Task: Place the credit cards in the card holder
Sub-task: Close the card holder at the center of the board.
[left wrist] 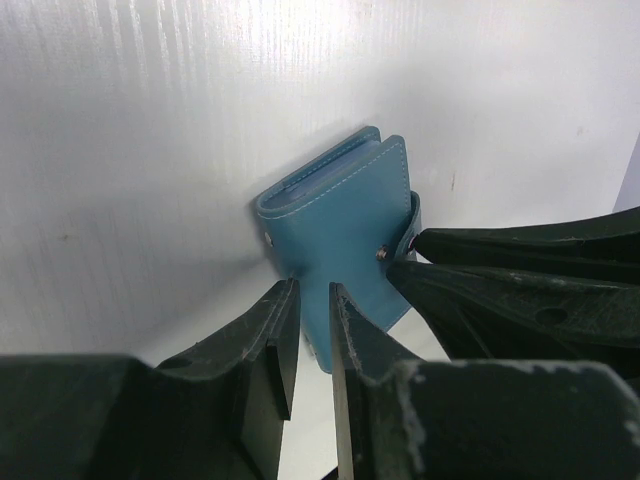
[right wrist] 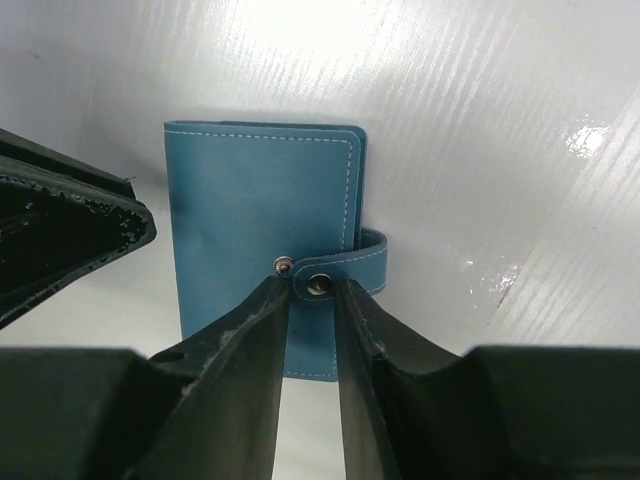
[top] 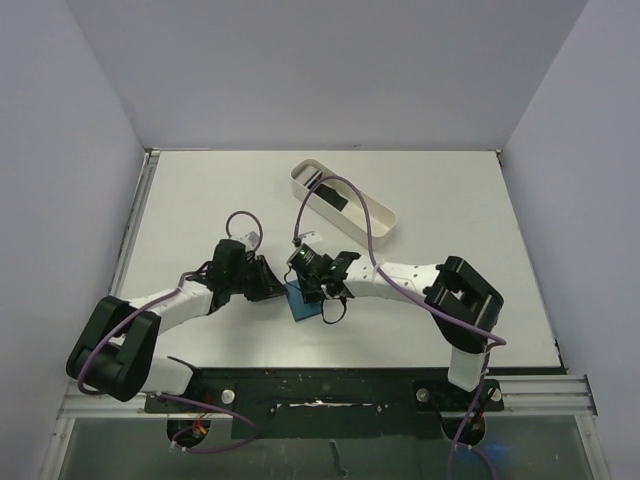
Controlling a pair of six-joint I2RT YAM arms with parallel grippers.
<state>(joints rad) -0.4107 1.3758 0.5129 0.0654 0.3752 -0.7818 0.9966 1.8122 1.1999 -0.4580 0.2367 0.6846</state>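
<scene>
The card holder (top: pixel 300 306) is a teal-blue wallet, folded shut, lying on the white table between both grippers. In the left wrist view the card holder (left wrist: pixel 340 220) shows its cover, and my left gripper (left wrist: pixel 312 290) has its near edge clamped between the fingers. In the right wrist view my right gripper (right wrist: pixel 315 288) has its tips on the card holder (right wrist: pixel 260 200), flanking the strap's snap cap (right wrist: pixel 320 285), which sits just off the stud (right wrist: pixel 283 265). Two dark credit cards (top: pixel 334 196) lie in the white tray. From above, the left gripper (top: pixel 270 287) and right gripper (top: pixel 322 292) meet at the wallet.
A long white oval tray (top: pixel 375 228) stands behind the right arm, toward the back middle of the table (top: pixel 200 200). Purple cables loop over both arms. Grey walls enclose the table on three sides.
</scene>
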